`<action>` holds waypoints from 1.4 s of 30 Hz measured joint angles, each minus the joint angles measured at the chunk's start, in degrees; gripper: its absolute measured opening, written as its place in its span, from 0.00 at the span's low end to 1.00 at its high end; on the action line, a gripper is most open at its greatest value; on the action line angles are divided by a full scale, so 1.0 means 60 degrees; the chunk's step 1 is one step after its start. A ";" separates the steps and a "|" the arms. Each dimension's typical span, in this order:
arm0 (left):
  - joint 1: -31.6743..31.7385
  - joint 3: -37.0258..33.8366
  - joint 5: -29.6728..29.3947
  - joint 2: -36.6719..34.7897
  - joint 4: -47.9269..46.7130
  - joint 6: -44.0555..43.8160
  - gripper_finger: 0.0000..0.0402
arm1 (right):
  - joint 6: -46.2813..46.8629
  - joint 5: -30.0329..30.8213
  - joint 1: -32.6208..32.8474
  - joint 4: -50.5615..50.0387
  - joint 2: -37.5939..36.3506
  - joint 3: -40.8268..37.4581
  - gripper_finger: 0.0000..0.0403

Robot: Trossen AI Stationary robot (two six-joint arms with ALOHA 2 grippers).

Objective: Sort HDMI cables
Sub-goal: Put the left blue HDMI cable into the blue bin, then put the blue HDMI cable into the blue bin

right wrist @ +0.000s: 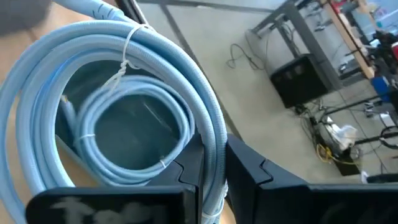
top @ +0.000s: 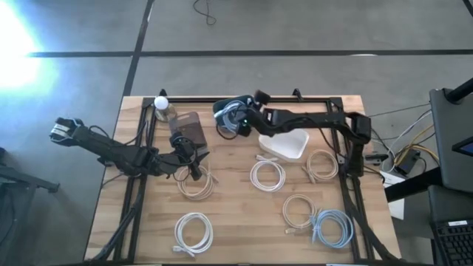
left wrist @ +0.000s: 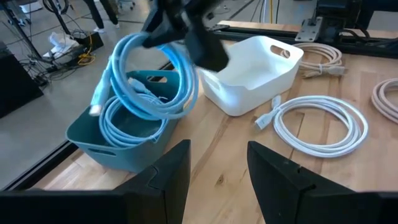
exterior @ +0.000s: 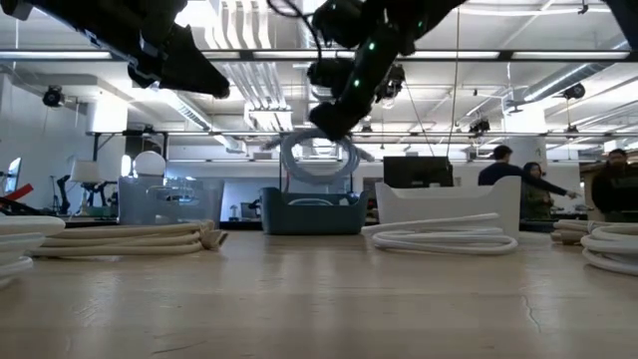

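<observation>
A: In the high view, where is there room on the pale wooden desk (top: pixel 236 222)?

B: The bottom centre of the frame is bare wood. Coiled HDMI cables lie around it: a beige-tan coil (top: pixel 196 182) left of centre, a white coil (top: pixel 194 230) at lower left, another white coil (top: pixel 267 175) in the middle, a tan coil (top: pixel 322 164) near the right edge, a tan coil (top: pixel 298 210) just beside a light blue coil (top: pixel 332 226) at lower right. At the top edge a teal plastic bin (top: pixel 224 111) stands beside a white plastic bin (top: pixel 285 146).

A: Any writing?

B: None I can read in any view.

A: And the hands?

B: The right hand (top: pixel 238 118) is over the teal bin. The left hand (top: pixel 194 161) hangs above the beige-tan coil.

A: The low view?

B: The right hand (exterior: pixel 334 122) holds a light blue cable coil (exterior: pixel 319 158) in the air above the teal bin (exterior: pixel 311 213); the front desk surface is open.

A: The left wrist view?

B: The left hand's fingers (left wrist: pixel 171 171) stand apart, holding nothing. At upper left, the light blue coil (left wrist: pixel 155 81) hangs over the teal bin (left wrist: pixel 118 134), where another blue coil lies inside.

A: The right wrist view?

B: The right hand (right wrist: pixel 208 168) is clamped on the light blue coil (right wrist: pixel 155 81), its fingers close together on the cable's strands.
</observation>
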 joint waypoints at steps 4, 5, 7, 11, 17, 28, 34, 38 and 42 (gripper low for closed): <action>0.0000 -0.0011 -0.0003 0.0000 0.0005 0.0000 0.41 | -0.0325 0.0011 -0.0484 0.0556 0.0389 0.0000 0.10; 0.0000 -0.0011 0.0000 0.0000 0.0005 0.0000 0.41 | -0.0324 0.0011 -0.0582 0.0687 0.0480 0.0015 0.10; 0.0000 -0.0011 -0.0002 0.0000 0.0008 0.0000 0.41 | -0.0313 0.0005 -0.0743 0.0940 0.0678 0.0015 0.11; 0.0000 -0.0011 -0.0001 0.0000 0.0009 0.0000 0.41 | -0.0301 -0.0497 -0.0922 0.1366 0.0974 0.0017 0.12; 0.0000 -0.0015 0.0000 0.0000 0.0005 0.0000 0.41 | -0.0419 -0.1134 -0.1011 0.1432 0.1321 0.0029 0.15; 0.0003 -0.0018 0.0000 0.0000 0.0002 0.0000 0.41 | -0.0600 -0.1242 -0.1021 0.1434 0.1317 0.0029 0.28; 0.0001 -0.0024 0.0000 0.0000 0.0002 0.0000 0.41 | -0.0602 -0.1257 -0.1001 0.1318 0.1313 0.0033 0.36; 0.0000 -0.0029 0.0000 0.0000 0.0002 0.0000 0.41 | -0.0584 -0.1214 -0.0947 0.1180 0.1251 0.0033 0.40; 0.0001 -0.0029 0.0000 0.0000 0.0004 0.0001 0.41 | -0.0201 -0.1217 -0.0742 0.0978 0.0886 0.0033 0.41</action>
